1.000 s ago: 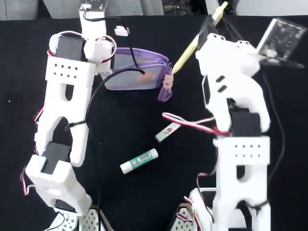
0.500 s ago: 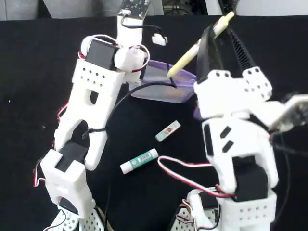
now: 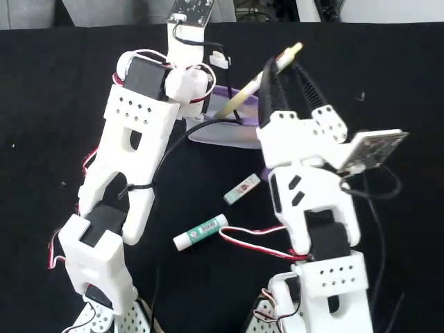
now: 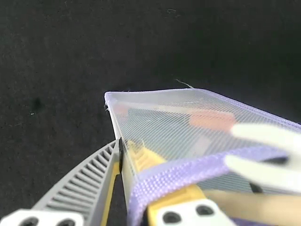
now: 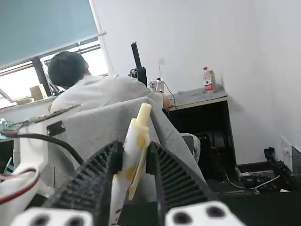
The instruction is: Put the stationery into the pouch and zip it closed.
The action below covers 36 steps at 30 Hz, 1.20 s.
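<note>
Translucent fine-mesh pouch (image 4: 188,127) with woven purple cloth trim, matt black cloth table (image 4: 70,47), smooth plastic pen (image 5: 136,139)

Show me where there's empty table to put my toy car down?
The bare black table to the right of the right arm, which holds the pen, is open. So is the strip left of the left arm. The middle is crowded: the pouch, a small labelled item, the glue stick and wires.
</note>
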Available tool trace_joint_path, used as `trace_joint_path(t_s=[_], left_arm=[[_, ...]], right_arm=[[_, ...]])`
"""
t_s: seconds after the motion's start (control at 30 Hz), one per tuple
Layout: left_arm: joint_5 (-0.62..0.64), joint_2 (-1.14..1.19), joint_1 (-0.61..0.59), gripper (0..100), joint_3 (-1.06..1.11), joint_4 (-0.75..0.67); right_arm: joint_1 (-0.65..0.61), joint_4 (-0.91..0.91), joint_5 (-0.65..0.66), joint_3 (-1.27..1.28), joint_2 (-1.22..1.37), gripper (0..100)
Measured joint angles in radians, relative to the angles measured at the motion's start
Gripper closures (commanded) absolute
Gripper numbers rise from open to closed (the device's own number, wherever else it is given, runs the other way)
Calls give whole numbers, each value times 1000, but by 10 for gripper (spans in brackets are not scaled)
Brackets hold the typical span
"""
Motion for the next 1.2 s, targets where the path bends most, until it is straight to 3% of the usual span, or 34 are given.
trace_joint_path(t_s=[0.3, 0.5, 0.8, 1.2], left_arm=[[0, 0, 2, 972, 0, 0], [0, 0, -2, 972, 0, 0], [0, 0, -12, 972, 0, 0], [0, 21, -20, 972, -2, 0]], right_arm=[[-14, -137, 46, 183, -107, 987], [-150, -137, 203, 247, -126, 981], [-193, -123, 235, 252, -121, 706], [-201, 69, 253, 153, -114, 694]])
